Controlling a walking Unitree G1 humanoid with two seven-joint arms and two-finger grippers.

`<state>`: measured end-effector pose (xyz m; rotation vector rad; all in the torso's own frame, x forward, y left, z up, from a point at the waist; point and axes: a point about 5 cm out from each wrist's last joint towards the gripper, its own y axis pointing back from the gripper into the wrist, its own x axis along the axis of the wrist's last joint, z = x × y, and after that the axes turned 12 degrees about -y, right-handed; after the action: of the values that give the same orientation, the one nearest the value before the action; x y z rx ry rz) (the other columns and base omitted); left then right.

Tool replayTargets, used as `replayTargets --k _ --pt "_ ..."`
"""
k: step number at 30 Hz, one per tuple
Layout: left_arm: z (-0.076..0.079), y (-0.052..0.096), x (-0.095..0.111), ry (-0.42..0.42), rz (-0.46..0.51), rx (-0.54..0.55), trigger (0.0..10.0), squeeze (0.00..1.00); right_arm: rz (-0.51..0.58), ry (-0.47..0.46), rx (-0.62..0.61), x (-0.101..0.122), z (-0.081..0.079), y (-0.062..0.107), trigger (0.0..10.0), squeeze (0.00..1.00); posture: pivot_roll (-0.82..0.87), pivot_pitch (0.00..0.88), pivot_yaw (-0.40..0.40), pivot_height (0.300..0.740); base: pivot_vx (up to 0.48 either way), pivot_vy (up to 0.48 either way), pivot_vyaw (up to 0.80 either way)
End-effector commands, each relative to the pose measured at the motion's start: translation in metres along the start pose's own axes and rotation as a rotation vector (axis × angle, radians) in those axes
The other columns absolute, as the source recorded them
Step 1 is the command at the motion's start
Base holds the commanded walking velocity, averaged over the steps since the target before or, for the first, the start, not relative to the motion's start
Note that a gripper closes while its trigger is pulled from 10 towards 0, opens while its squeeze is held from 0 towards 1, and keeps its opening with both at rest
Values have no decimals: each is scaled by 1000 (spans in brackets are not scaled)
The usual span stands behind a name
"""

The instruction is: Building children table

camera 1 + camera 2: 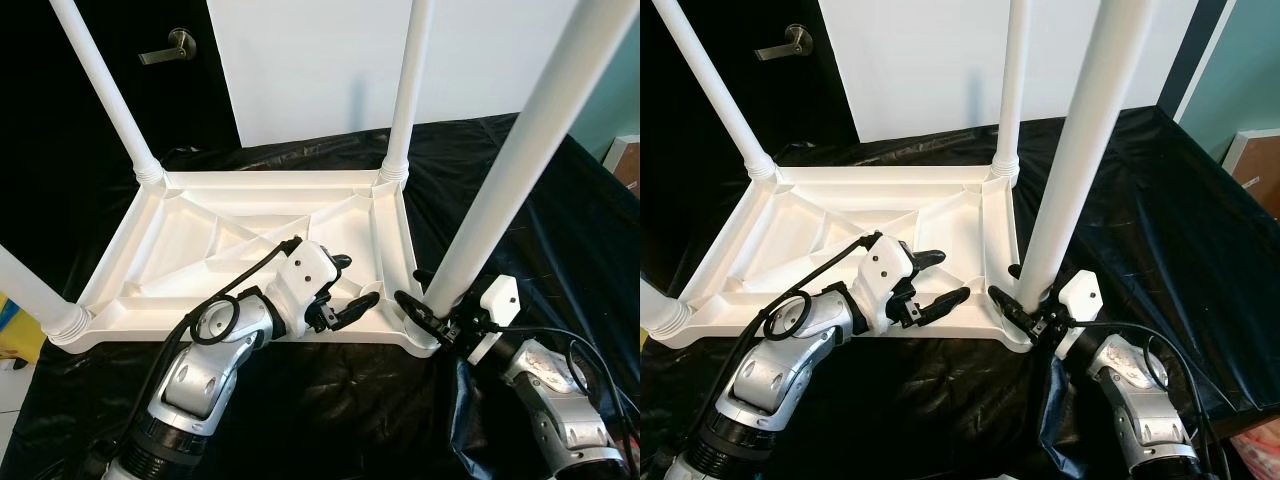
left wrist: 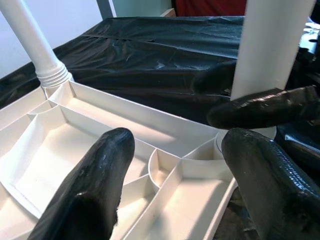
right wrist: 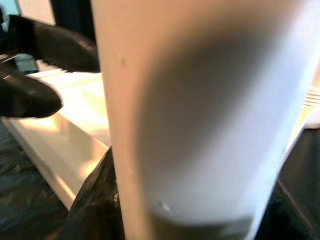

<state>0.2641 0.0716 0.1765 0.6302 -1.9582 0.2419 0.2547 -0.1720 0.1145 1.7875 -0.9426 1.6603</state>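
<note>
a white plastic children's table top (image 1: 250,240) lies upside down on a black plastic sheet (image 1: 560,250) that covers a raised work table, its ribbed underside facing up. four white legs stand up from its corners: one at the far left (image 1: 110,90), one at the far right (image 1: 408,90), one at the near left (image 1: 30,290) and one at the near right (image 1: 510,170), just in front of the robot.

as a judgement, the build is close to done. all four legs are in their corner sockets, and what seems left is seating or tightening the near right leg and then turning the table onto its feet.

the right gripper (image 1: 1025,305) sits low at the base of the near right leg, with its black fingers around the leg where it meets the corner socket; it appears to be clamped on the leg. in the right wrist view the leg (image 3: 200,110) is very close and blurred.

the left gripper (image 1: 935,280) hovers over the near edge of the table top, beside that same corner. its two black fingers (image 2: 95,185) are spread apart with nothing between them, above the open ribbed compartments.

around the scene, a white wall (image 1: 320,60) stands behind the table, with a dark door and its metal handle (image 1: 170,47) at the far left. something yellow and blue (image 1: 15,335) peeks in at the left edge, too cropped to identify. the two grippers work very near each other at the one corner, so they could crowd one another.
</note>
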Motion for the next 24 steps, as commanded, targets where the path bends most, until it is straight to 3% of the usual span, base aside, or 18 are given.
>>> replayTargets --k 1,4,6,7,9,12,13,24 --pt "-1 2 2 -6 -6 25 10000 0 -158 -105 -151 -36 7 17 10000 0 -39 69 36 740 0 0 0" --pt "0 2 2 -4 -6 28 10000 0 -117 -90 -235 -32 4 15 10000 0 -41 70 29 740 0 0 0" --pt "1 2 2 -1 -4 27 10000 0 -99 -59 -396 -31 3 11 10000 0 -44 69 25 740 0 0 0" --pt "1 2 2 -1 -4 27 10000 0 -99 -59 -396 -31 3 11 10000 0 -44 69 25 740 0 0 0" --pt "2 1 2 2 -2 24 10000 0 -65 -55 -549 -29 0 6 10000 0 -46 68 23 740 0 0 0" --pt "3 0 2 3 -1 23 10000 0 -41 -72 -649 -28 0 4 10000 0 -47 65 21 740 0 0 0" --pt "3 -1 2 3 0 22 10000 0 -27 -85 -764 -29 2 3 10000 0 -45 60 19 740 0 0 0" --pt "5 -1 2 1 5 15 10000 0 26 -113 -1070 -23 12 -1 10000 0 -48 45 18 740 0 0 0"
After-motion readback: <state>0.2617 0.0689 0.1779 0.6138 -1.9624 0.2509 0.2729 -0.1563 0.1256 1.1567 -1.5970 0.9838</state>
